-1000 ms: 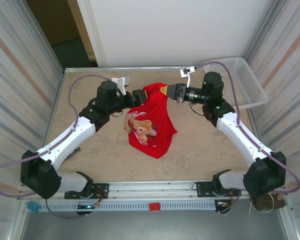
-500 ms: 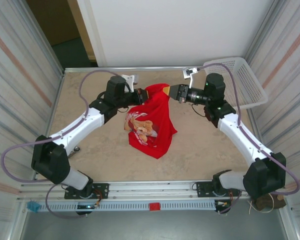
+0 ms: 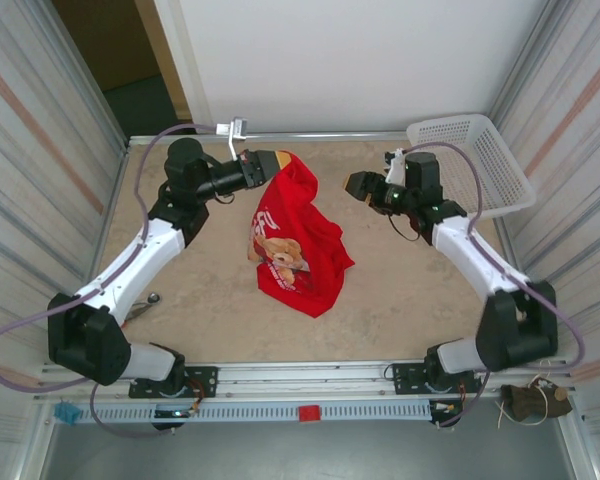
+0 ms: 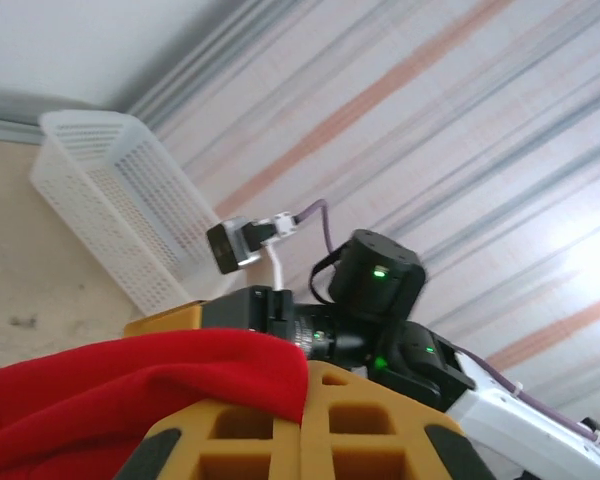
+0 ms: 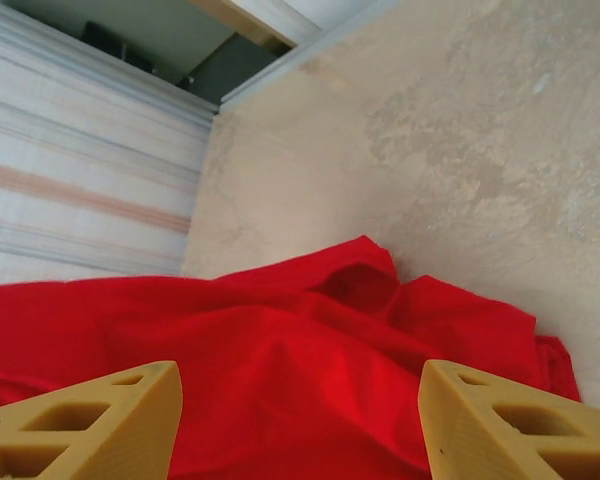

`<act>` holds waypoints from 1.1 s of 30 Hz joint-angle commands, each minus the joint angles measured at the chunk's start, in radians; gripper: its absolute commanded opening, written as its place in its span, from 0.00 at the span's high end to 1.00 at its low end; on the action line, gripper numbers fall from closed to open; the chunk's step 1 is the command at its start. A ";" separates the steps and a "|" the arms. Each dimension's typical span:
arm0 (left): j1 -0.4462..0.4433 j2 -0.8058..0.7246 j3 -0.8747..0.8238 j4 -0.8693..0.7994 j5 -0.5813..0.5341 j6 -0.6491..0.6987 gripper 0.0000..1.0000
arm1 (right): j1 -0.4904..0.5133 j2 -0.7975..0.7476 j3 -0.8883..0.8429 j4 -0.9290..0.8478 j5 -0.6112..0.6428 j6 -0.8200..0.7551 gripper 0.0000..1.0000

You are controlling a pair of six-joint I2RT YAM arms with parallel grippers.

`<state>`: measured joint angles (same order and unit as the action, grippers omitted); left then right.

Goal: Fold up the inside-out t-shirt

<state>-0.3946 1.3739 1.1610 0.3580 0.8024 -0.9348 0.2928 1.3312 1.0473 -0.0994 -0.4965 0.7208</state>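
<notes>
My left jaws clench the limp, light t-shirt (image 3: 300,240); my released right jaws should grasp a nearby hem.

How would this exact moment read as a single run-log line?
left gripper: shut on bright red cloth t-shirt, edge lifted | right gripper: open, apart from shirt | t-shirt: rest crumpled on beige table

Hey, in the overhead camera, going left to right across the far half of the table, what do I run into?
Left gripper → red t-shirt, which it grips by the top corner → right gripper, open → white mesh basket.
</notes>
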 commanded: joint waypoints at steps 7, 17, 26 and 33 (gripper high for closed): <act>-0.007 -0.018 -0.047 0.132 0.060 -0.064 1.00 | 0.223 -0.145 0.080 -0.072 0.243 0.028 0.33; -0.022 -0.012 -0.047 0.129 0.062 -0.062 1.00 | 0.305 0.045 0.091 0.073 0.212 0.086 0.36; -0.017 -0.007 -0.113 0.121 -0.008 -0.057 1.00 | 0.230 0.032 0.035 0.207 0.036 0.150 1.00; 0.040 -0.004 -0.221 0.132 -0.105 -0.067 1.00 | 0.153 -0.155 -0.053 0.428 -0.148 0.204 1.00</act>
<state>-0.3759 1.3746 0.9688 0.4496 0.7502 -0.9928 0.4446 1.2591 1.0016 0.1528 -0.5262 0.8906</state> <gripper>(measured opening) 0.048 0.042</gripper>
